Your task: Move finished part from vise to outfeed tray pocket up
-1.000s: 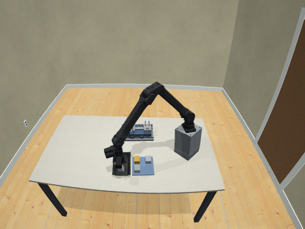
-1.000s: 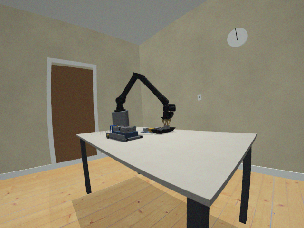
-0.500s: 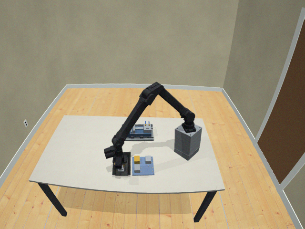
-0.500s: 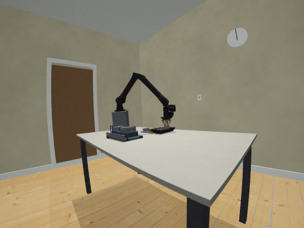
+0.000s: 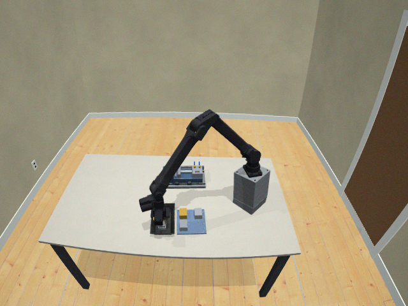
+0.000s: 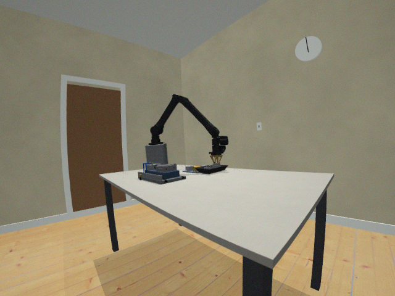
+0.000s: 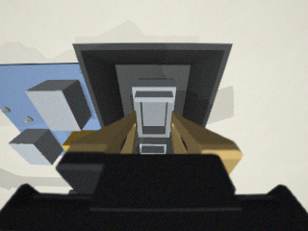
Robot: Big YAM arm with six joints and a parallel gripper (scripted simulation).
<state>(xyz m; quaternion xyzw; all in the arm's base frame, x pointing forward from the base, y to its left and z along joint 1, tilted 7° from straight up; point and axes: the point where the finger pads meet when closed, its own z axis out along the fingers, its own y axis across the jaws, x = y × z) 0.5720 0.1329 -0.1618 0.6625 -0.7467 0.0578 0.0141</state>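
Observation:
My gripper [image 7: 153, 115] [image 5: 161, 224] [image 6: 215, 162] is shut on the finished part [image 7: 154, 112], a small light grey block with a rectangular pocket facing up. It holds the part low inside the dark outfeed tray [image 7: 96, 77] [image 5: 170, 210] [image 6: 203, 169], at or just above the tray's grey floor; I cannot tell whether the part touches it. The tan fingers clamp the part's two long sides. The blue vise [image 5: 187, 176] [image 6: 161, 173] stands farther back on the table, apart from the gripper.
A blue plate [image 5: 192, 227] [image 7: 29, 79] next to the tray carries two grey blocks [image 7: 58, 103] [image 7: 36, 144] and a yellow block [image 5: 182, 213]. The arm's grey pedestal [image 5: 250, 189] [image 6: 156, 153] stands at the table's right. The tray's raised walls surround the fingers.

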